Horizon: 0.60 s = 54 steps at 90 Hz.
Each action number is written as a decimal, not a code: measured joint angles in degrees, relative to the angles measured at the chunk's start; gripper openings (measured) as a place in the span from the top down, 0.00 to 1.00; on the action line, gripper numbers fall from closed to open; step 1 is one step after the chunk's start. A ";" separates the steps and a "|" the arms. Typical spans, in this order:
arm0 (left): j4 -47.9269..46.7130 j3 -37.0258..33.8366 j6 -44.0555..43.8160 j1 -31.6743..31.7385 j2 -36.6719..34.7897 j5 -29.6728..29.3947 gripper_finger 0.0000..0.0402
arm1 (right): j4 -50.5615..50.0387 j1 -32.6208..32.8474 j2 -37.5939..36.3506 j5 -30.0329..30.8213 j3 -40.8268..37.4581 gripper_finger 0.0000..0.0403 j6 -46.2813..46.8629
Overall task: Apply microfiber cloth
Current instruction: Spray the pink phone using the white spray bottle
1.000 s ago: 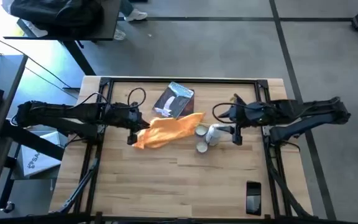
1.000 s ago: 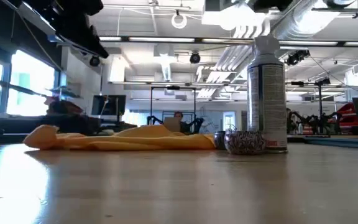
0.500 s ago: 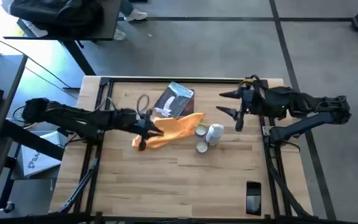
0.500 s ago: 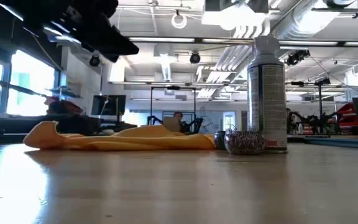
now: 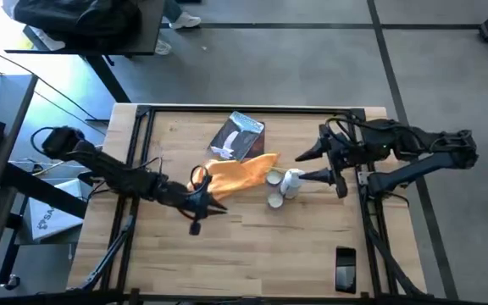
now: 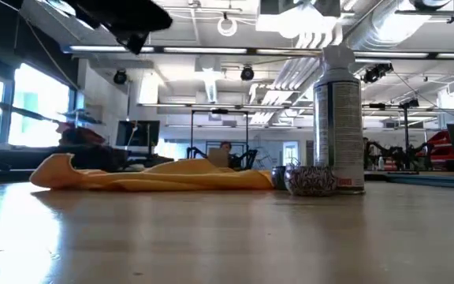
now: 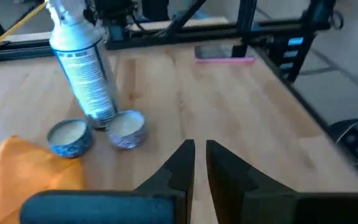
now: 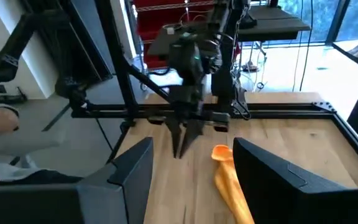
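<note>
The orange-yellow microfiber cloth (image 5: 237, 174) lies crumpled on the wooden table, its right end showing in the left wrist view. My left gripper (image 5: 213, 210) hovers above the table, just near of the cloth's left end. Its fingers (image 7: 200, 154) are shut but for a slit and touch nothing. My right gripper (image 5: 302, 167) stands open to the right of the upright spray can (image 5: 293, 180). Its fingers (image 8: 191, 168) are spread wide, pointing toward the cloth (image 8: 232, 177).
A grey-blue and white packet (image 5: 238, 135) lies just beyond the cloth. Two small round tins (image 7: 70, 135) (image 7: 128, 129) sit by the spray can (image 6: 339, 118). A phone (image 5: 345, 268) lies near the near right corner. Bare wood stretches along the near side.
My left gripper has swung from the cloth's left end toward the table's near edge and right, turning to face the right edge. The cloth's left tip has been pushed up a little. My right gripper drew back toward the far edge, then returned beside the can.
</note>
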 joint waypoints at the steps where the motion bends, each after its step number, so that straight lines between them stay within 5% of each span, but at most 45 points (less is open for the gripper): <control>1: 0.25 0.00 -0.12 -0.50 0.00 -0.64 0.94 | 0.00 0.00 0.00 0.00 0.00 0.53 0.00; 22: 8.46 0.02 -0.20 -10.15 0.00 -12.99 0.94 | 0.02 0.00 0.00 0.02 -0.02 0.53 0.00; 54: 22.97 0.02 0.92 -15.71 6.62 -17.96 0.94 | 0.01 0.00 0.00 0.04 -0.04 0.53 -0.02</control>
